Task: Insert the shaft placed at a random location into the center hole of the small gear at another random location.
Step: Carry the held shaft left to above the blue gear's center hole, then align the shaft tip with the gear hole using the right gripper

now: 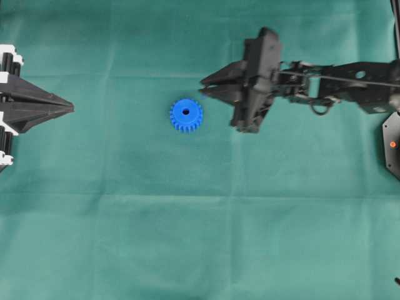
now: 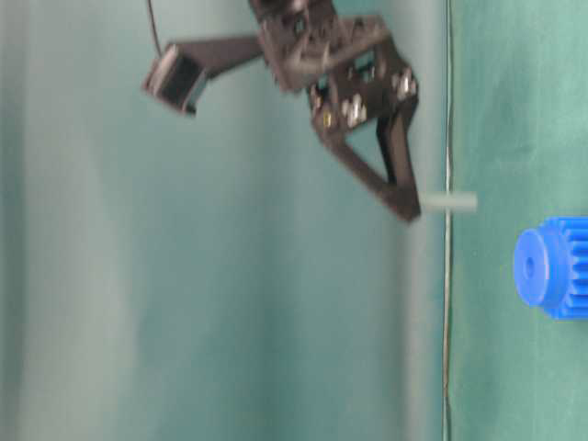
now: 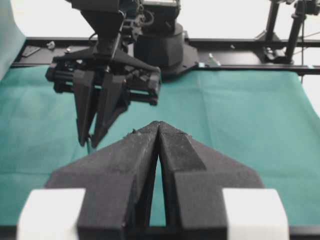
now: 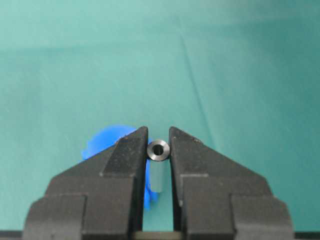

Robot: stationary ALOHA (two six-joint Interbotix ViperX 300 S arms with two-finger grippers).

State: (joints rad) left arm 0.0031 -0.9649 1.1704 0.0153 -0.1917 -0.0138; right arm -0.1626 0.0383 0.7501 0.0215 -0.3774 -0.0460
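The small gear (image 1: 185, 115) is bright blue and lies flat on the green cloth, its dark center hole (image 1: 185, 112) facing up. My right gripper (image 1: 202, 86) hovers just right of and beyond the gear, shut on the shaft (image 4: 159, 150). The shaft is a short silver-grey pin seen end-on between the fingertips. In the table-level view the shaft (image 2: 450, 202) sticks out from the fingertips toward the cloth, off to one side of the gear (image 2: 551, 266). In the right wrist view the gear (image 4: 107, 137) is partly hidden behind the right gripper's finger. My left gripper (image 1: 72, 107) rests shut at the far left, holding nothing.
Green cloth (image 1: 200, 237) covers the whole table. The right arm (image 1: 337, 81) stretches in from the right edge. In the left wrist view the right arm's base and a black frame rail (image 3: 240, 45) stand at the far side.
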